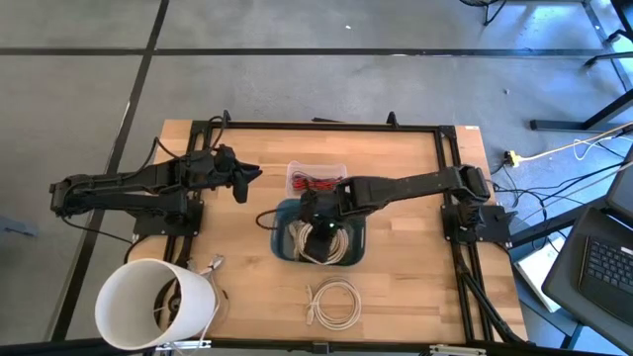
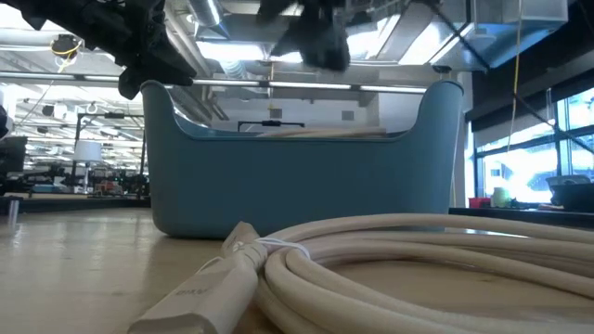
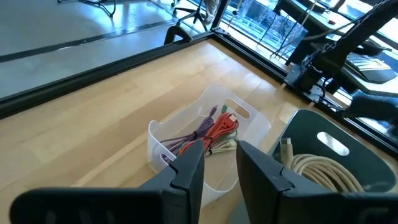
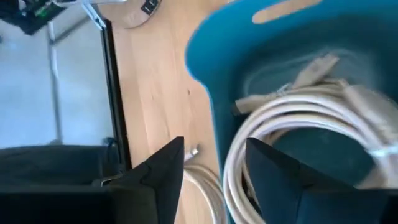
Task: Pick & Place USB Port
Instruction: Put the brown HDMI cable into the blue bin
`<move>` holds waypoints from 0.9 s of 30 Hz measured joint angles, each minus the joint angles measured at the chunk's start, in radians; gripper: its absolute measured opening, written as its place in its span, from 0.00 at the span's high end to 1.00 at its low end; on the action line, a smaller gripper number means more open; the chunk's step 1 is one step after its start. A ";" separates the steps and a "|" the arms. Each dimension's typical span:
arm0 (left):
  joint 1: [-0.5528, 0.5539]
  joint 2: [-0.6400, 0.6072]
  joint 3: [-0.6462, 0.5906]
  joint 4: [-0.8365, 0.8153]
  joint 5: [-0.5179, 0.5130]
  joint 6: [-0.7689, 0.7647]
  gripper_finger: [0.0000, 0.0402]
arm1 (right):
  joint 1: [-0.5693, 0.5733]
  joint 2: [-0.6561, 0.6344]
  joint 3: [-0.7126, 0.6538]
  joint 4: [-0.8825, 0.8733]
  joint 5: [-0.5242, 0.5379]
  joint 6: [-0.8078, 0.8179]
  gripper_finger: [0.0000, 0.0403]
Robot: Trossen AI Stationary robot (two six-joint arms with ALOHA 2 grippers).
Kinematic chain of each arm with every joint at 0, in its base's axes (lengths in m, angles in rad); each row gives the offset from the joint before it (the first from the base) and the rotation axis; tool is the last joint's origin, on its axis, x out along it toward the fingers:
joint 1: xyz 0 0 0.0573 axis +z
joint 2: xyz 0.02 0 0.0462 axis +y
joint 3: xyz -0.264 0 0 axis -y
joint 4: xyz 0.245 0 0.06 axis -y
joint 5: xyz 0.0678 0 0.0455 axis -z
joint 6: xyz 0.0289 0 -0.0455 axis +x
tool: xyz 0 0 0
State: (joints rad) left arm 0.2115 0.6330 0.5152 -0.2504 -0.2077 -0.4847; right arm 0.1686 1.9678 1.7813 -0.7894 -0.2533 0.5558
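Observation:
A blue bin (image 1: 280,242) (image 2: 297,167) stands mid-table and holds a coiled white USB cable (image 1: 321,245) (image 4: 298,106). My right gripper (image 1: 318,222) (image 4: 214,146) hangs open just above the bin's middle, over the coil, with nothing between its fingers. In the low view it shows above the rim (image 2: 320,37). A second white coil (image 1: 333,302) (image 2: 399,269) lies flat on the table near the near edge, its plug (image 2: 200,288) resting on the wood. My left gripper (image 1: 252,178) (image 3: 219,152) waits open in the air, left of a clear bin.
The clear bin (image 1: 316,170) (image 3: 186,134) with red and purple cables (image 3: 211,134) stands just behind the blue bin. A white bucket (image 1: 153,302) sits at the near left corner. A black frame runs along the table's edges. Bare wood lies right of the bins.

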 joint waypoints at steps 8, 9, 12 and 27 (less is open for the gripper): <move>0.000 0.000 0.000 -0.001 0.045 0.001 0.79 | 0.176 -0.008 0.349 -0.679 0.297 0.055 0.63; 0.000 0.000 0.000 0.000 0.045 0.008 0.79 | 0.206 -0.009 0.372 -0.745 0.350 0.117 0.63; 0.000 0.000 0.000 0.000 0.045 0.037 0.79 | 0.294 -0.019 0.395 -0.766 0.429 0.318 0.65; 0.000 -0.024 0.000 0.011 -0.009 0.079 0.79 | 0.438 -0.032 0.308 -0.668 0.479 0.906 0.66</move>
State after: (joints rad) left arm 0.2115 0.6090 0.5148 -0.2396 -0.2165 -0.4053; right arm 0.6071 1.9362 2.0897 -1.4572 0.2257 1.4614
